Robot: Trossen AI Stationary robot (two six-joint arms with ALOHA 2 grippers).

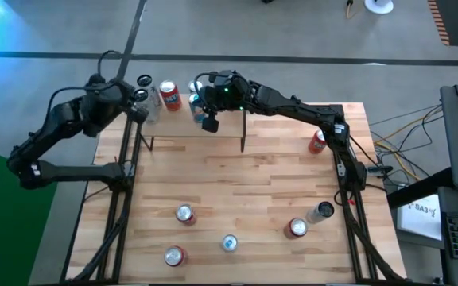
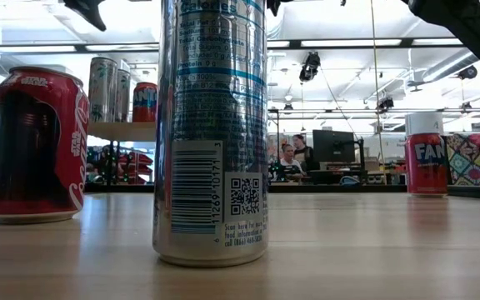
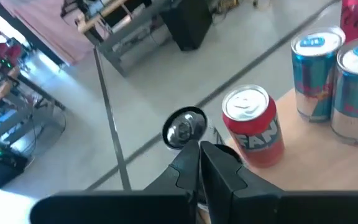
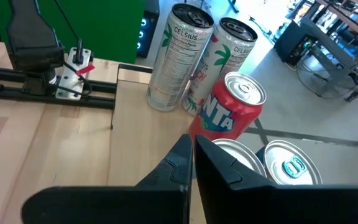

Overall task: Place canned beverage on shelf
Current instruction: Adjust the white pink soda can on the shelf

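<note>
Left gripper (image 3: 201,155): fingers pressed together, empty, above shelf (image 1: 183,127).
Right gripper (image 4: 192,155): closed, empty, apparently over cans (image 1: 169,95).

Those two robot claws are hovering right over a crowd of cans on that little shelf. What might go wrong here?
The shelf is crowded: two Celsius cans, a red Fanta can and blue-topped cans stand nearly touching. The shut right gripper sits just above them, so a small move could topple one. The shut left gripper hangs close to the Celsius cans near the shelf's edge, where a nudged can might fall off.
</note>
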